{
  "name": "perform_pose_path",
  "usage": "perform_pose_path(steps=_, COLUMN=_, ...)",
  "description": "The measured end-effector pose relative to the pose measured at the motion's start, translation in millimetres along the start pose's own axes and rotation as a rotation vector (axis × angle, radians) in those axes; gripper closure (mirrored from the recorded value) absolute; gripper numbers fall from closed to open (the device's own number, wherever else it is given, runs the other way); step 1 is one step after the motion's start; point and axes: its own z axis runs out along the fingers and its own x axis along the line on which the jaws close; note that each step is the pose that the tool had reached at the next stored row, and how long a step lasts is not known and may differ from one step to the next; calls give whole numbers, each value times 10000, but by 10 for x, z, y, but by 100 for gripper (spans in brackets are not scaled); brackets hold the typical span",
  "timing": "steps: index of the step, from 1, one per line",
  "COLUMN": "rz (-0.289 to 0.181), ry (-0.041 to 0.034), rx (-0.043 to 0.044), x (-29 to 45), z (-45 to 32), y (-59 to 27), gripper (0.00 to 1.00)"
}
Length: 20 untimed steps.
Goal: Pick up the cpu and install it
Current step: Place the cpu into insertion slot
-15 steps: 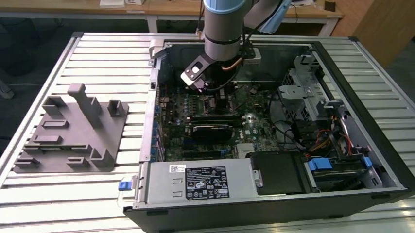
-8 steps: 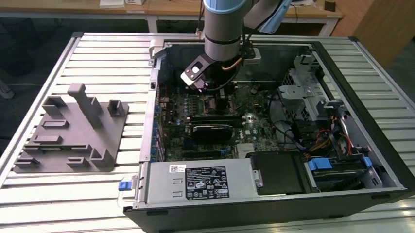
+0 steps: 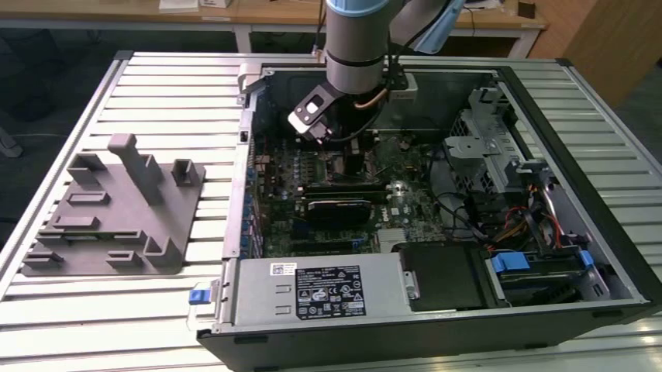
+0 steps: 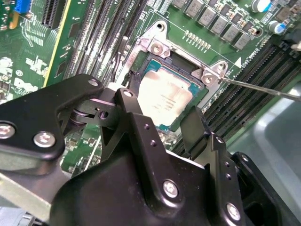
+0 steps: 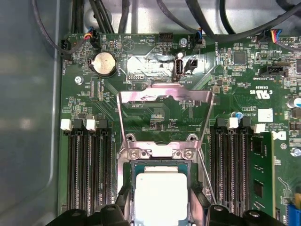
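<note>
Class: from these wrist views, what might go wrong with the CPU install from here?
1. The gripper straddles the cpu in the socket; lifting away askew might unseat it.
2. The thin lever lies close beside the gripper and might snag.
3. The load plate stands open, so nothing clamps the cpu.

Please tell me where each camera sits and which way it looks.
Exterior view: off the arm, looking down into the open computer case on the slatted table; the arm reaches in.
First wrist view: on the wrist, facing the motherboard squarely; the gripper's edge shows.
Second wrist view: on the wrist, looking obliquely past the gripper.
Shared: both wrist views show the cpu in its socket.
</note>
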Motion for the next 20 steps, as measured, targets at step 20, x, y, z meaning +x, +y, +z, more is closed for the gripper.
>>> perform_pose_path(steps=20, rz=0, ry=0, rx=0, x=0, z=-64, y=3, gripper=70)
